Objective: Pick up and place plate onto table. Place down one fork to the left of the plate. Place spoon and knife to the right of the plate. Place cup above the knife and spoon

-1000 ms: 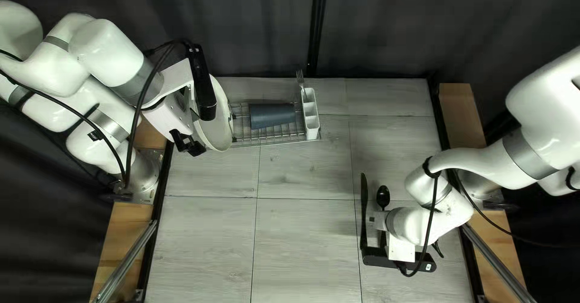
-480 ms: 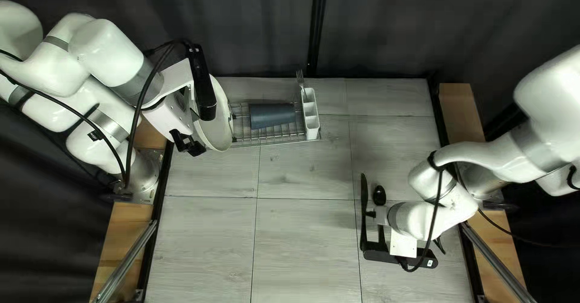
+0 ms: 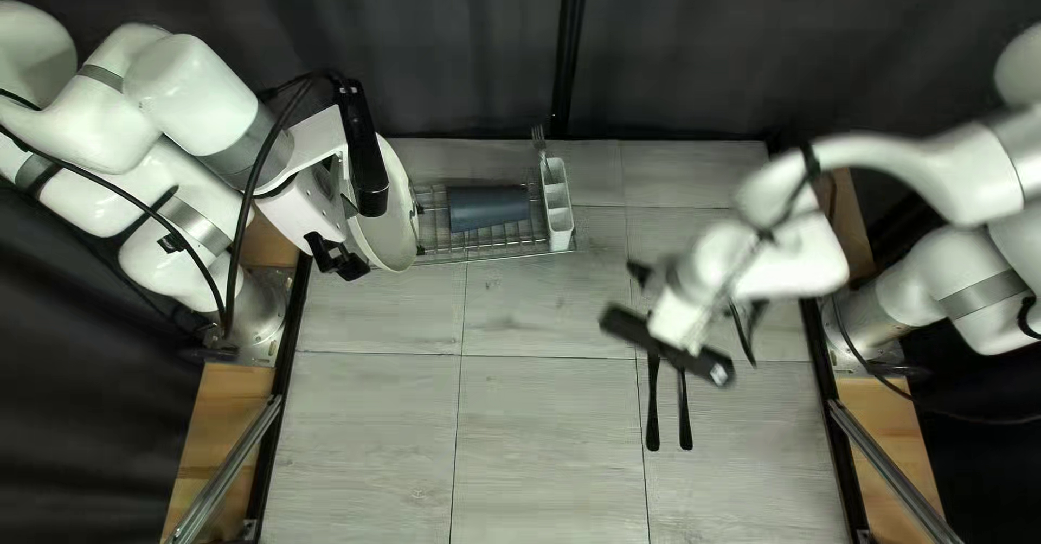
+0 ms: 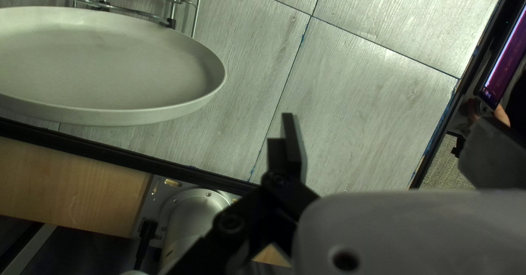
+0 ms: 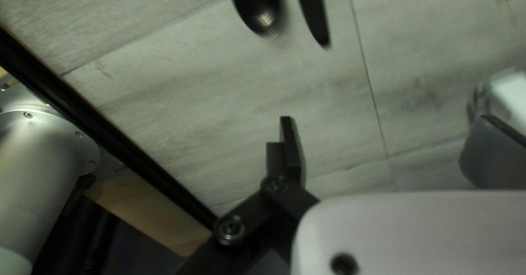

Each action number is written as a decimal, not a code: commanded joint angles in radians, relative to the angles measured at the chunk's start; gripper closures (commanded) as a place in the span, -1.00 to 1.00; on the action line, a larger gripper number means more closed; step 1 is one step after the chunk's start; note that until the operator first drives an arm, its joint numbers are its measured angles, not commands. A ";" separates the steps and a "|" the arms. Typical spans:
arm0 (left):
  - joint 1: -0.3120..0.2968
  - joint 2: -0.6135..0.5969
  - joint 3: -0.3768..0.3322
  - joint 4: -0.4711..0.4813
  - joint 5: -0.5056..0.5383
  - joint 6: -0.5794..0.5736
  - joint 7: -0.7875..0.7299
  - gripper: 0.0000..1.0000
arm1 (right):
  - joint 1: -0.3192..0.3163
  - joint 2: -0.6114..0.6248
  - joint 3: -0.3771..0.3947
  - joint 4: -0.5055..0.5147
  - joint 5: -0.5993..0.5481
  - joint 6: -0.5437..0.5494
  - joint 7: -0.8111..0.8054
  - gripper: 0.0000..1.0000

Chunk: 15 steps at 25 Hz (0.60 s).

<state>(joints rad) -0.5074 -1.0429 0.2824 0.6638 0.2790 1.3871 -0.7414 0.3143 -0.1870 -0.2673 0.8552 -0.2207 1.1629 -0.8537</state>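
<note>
On tabletop (image 3: 542,436): knife (image 3: 652,414), spoon (image 3: 684,419). Beyond, wide-open, empty right gripper (image 5: 389,124); farther, left gripper (image 4: 389,124) likewise, beside plate (image 4: 109,61) at rack (image 3: 493,257). Likely stiff, light, slick; pinch by raised rim (image 4: 175,113).

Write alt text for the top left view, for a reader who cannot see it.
Black knife and spoon lie side by side on a table, partly hidden by the right arm. Beyond, a wire rack holds a cup and a white caddy with a fork; the left arm partly covers a tilted plate.
</note>
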 commanded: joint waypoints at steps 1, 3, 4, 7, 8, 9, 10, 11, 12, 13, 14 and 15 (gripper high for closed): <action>0.000 0.000 0.000 0.000 0.000 0.000 0.000 -1.00 | 0.000 0.000 0.000 0.000 0.000 0.000 0.000 -1.00; 0.000 0.000 0.000 0.000 0.000 0.000 0.000 -1.00 | 0.000 0.000 0.000 0.000 0.000 0.000 0.000 -1.00; 0.000 0.000 0.000 0.000 0.000 0.000 0.000 -1.00 | 0.000 0.000 0.000 0.000 0.000 0.000 0.000 -1.00; 0.000 0.000 0.000 0.000 0.000 0.000 0.000 -1.00 | -0.030 -0.007 -0.035 0.011 -0.011 0.006 -0.038 -1.00; 0.000 0.000 0.000 0.000 0.000 0.000 0.000 -1.00 | -0.039 -0.005 -0.049 0.022 -0.004 0.016 -0.048 -1.00; 0.000 0.000 0.000 0.000 0.000 0.000 0.000 -1.00 | -0.060 -0.004 -0.079 0.044 0.012 0.036 -0.066 -1.00; 0.000 0.000 0.000 0.000 0.000 0.000 0.000 -1.00 | -0.078 -0.005 -0.105 0.064 0.025 0.056 -0.081 -1.00; 0.000 0.000 0.000 0.000 0.000 0.000 0.000 -1.00 | -0.088 -0.005 -0.119 0.077 0.035 0.068 -0.088 -1.00; 0.000 0.000 0.000 0.000 0.000 0.000 0.000 -1.00 | -0.106 -0.015 -0.145 0.099 0.052 0.093 -0.095 -1.00; 0.000 0.000 0.000 0.000 0.000 0.000 0.000 -1.00 | -0.112 -0.018 -0.153 0.104 0.059 0.099 -0.093 -1.00; 0.000 0.000 0.000 0.000 0.000 0.000 0.000 -1.00 | -0.125 -0.028 -0.167 0.118 0.069 0.120 -0.087 -1.00; 0.000 0.000 0.000 0.000 0.000 0.000 0.000 -1.00 | -0.135 -0.036 -0.178 0.128 0.075 0.137 -0.080 -1.00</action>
<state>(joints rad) -0.5074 -1.0429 0.2824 0.6638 0.2790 1.3871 -0.7414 0.2069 -0.2051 -0.4134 0.9550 -0.1665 1.2610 -0.9399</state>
